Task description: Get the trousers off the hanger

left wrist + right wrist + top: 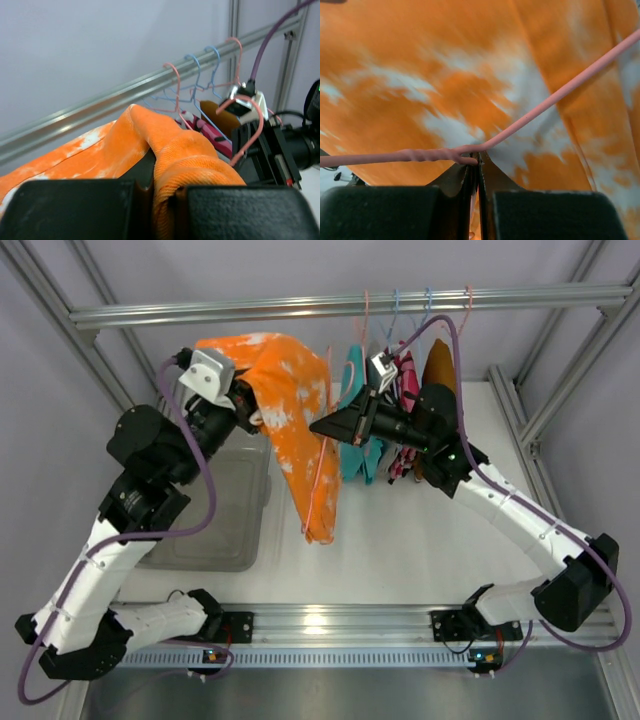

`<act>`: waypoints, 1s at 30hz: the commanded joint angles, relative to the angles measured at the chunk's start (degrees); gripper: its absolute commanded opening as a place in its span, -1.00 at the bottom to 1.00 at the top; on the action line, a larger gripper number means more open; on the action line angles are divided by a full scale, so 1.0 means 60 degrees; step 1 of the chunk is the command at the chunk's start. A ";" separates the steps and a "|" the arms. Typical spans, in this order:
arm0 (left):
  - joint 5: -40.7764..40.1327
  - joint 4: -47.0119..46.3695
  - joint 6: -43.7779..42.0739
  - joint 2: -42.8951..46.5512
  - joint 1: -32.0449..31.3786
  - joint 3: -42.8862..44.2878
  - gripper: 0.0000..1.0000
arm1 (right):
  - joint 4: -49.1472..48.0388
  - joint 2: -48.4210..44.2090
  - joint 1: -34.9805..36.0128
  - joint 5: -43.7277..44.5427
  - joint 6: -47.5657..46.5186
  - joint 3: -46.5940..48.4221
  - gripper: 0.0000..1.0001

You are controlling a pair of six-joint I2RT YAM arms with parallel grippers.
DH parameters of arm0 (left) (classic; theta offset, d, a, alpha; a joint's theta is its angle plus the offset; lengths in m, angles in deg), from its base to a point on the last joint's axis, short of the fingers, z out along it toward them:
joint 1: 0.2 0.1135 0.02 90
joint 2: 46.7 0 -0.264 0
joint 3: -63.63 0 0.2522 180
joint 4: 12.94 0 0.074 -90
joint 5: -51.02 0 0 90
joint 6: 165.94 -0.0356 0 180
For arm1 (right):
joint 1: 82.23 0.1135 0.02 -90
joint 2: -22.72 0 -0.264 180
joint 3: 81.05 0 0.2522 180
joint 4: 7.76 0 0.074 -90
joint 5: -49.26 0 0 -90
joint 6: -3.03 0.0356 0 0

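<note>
Two grippers, both closed: left gripper point(162, 197) pinching a fold of the trousers point(285, 390); right gripper point(476, 170) clamped on the hanger point(555, 95) at its wire twist; trousers hanging between the arms, below the rail point(250, 310); advice: brace hanger, draw cloth leftward slowly.

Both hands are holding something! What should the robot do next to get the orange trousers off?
Probably the left gripper should pull the trousers a little to the left, away from the hanger. It is shut on a fold of the cloth, the right gripper pinches the hanger's wire to steady it, and in the top view much of the cloth hangs along that wire.
</note>
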 commanded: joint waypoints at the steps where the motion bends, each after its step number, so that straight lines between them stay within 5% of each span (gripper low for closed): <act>1: -0.0425 -0.2746 -0.0707 0.0172 0.0042 0.1741 -1.00 | -0.0226 0.0227 0.0281 -0.0243 -0.0579 -0.0244 -1.00; 13: -0.2314 -0.2965 -0.4368 0.0098 0.0042 0.3281 -1.00 | 0.0052 0.0096 0.0413 -0.0243 -0.0887 -0.0405 -1.00; 18: -0.3353 -0.3331 -0.6461 0.0858 0.0057 0.1968 -1.00 | 0.0228 -0.0153 0.0413 -0.0170 -0.1106 -0.0420 -1.00; 30: -0.5653 -0.2424 -0.8280 0.2691 0.0628 -0.0687 -1.00 | 0.0843 -0.0622 0.0413 -0.0082 -0.1707 -0.0420 -1.00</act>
